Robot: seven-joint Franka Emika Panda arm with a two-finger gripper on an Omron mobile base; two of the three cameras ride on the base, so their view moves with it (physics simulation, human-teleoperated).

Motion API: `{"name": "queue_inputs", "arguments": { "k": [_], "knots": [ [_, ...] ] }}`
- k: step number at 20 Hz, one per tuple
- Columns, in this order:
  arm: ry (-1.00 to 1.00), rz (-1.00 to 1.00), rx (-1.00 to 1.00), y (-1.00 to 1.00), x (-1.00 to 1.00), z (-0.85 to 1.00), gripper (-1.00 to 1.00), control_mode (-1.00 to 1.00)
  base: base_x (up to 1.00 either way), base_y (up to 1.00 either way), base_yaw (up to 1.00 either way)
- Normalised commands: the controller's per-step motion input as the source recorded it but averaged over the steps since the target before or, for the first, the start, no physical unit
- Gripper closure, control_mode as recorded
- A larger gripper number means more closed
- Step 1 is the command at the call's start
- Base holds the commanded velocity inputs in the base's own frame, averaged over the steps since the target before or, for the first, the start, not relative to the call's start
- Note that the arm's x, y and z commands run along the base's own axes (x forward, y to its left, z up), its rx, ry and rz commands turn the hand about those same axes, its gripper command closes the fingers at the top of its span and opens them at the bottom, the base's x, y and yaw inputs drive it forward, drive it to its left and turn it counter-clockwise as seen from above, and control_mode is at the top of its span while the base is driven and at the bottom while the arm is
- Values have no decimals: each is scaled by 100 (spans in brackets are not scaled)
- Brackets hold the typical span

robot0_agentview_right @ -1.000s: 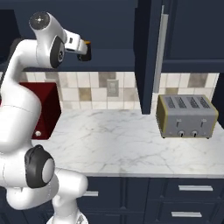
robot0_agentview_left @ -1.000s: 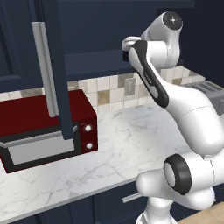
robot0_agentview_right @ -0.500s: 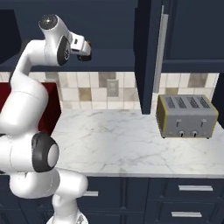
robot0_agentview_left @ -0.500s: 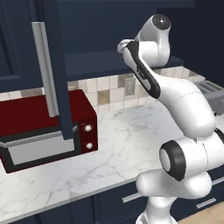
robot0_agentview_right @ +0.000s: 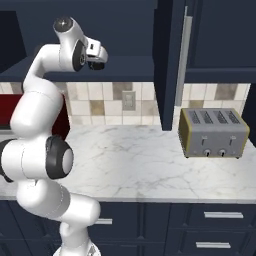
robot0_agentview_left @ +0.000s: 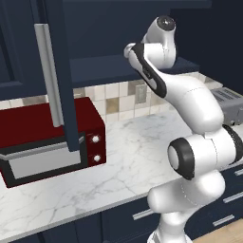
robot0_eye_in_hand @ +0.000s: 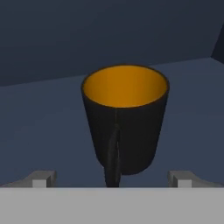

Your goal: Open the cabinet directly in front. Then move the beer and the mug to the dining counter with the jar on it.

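Nearest to you, the white marble worktop (robot0_agentview_right: pixel 145 160) is lying over the navy drawers (robot0_agentview_right: pixel 215 215) with short silver handles. On it the red microwave (robot0_agentview_left: pixel 50 137) is standing at the left side, and the silver toaster (robot0_agentview_right: pixel 214 132) is standing at the right side, near the tiled wall (robot0_agentview_right: pixel 107 102).

Above the worktop you are seeing the cabinet (robot0_agentview_right: pixel 167 60) with both doors swung open toward you. Each door is showing its long silver bar handle (robot0_agentview_left: pixel 50 76).

The arm is reaching up and far, into the open cabinet. The gripper (robot0_agentview_right: pixel 96 64) is pointing inward at the level of the shelf (robot0_agentview_left: pixel 109 66). Its fingers (robot0_eye_in_hand: pixel 43 178) are standing wide apart and are holding nothing.

In the hand view, the mug (robot0_eye_in_hand: pixel 126 118) is standing upright on the dark shelf, just in front of the gripper and between the two fingertips. It is black with an orange inside, and its handle is facing toward the camera. The fingers are not touching it.
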Motion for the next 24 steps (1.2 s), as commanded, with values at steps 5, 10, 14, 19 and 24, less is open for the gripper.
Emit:
{"name": "queue_inputs", "arguments": {
  "k": [5,10,14,19,24],
  "knots": [
    [0,0,0,2,42,-1,-100,-100,0,0,0],
    [0,0,0,0,23,0,-100,-100,0,0,0],
    [0,0,0,0,8,0,100,-100,0,0,0],
    [0,0,0,0,0,0,100,-100,0,0,0],
    [0,0,0,0,0,0,100,-100,0,0,0]
  ]
}}
